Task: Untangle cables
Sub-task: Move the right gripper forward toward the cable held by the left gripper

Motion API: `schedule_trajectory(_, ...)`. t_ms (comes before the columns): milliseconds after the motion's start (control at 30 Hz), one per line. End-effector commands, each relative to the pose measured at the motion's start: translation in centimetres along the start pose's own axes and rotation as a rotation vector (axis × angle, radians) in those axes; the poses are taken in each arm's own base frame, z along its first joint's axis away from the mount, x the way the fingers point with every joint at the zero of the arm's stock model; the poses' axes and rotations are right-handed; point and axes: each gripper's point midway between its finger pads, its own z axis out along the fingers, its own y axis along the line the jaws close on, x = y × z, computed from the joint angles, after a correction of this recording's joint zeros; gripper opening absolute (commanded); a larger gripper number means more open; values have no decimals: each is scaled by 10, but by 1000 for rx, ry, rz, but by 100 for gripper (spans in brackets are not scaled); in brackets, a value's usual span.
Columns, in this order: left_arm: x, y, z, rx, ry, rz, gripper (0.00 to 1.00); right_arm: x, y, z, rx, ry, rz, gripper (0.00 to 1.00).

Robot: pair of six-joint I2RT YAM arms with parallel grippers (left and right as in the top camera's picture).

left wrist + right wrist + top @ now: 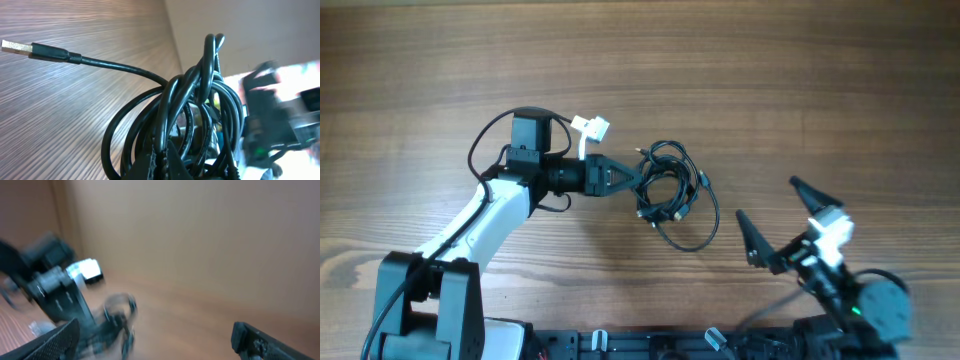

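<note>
The cables (672, 190) are a knotted bundle of thin black cords with loose loops, at the middle of the wooden table. My left gripper (638, 177) is shut on a strand at the bundle's left edge. In the left wrist view the bundle (195, 115) hangs right in front of the jaws (162, 162), with a USB plug (17, 47) sticking out to the left. My right gripper (768, 217) is wide open and empty, to the right of the bundle and apart from it. The right wrist view is blurred; the bundle (120, 317) shows faintly at the lower left.
A small white piece is mounted on my left gripper. The right arm's body (860, 295) is at the front right corner. The table's front edge has dark fixtures (650, 345).
</note>
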Motion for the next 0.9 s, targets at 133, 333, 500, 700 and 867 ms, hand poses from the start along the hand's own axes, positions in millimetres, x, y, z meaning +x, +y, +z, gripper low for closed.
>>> schedule_trajectory(133, 5, -29, -4, 165, 22, 258, 4, -66, 25, 5, -133, 494, 261, 100)
schedule_trajectory(333, 6, -30, -2, 169, 30, 259, 4, -26, 59, 48, -371, 825, 690, 82)
schedule_trajectory(500, 7, -30, -2, 169, 32, 250, 4, 46, 69, 69, -242, 1106, 693, 84)
schedule_trajectory(700, 5, -23, 0, 130, 26, 246, 4, 110, 75, 93, -88, 1275, 682, 38)
schedule_trajectory(867, 3, 14, -3, -75, 1, 157, 4, 134, 17, 102, 211, 1241, 519, 4)
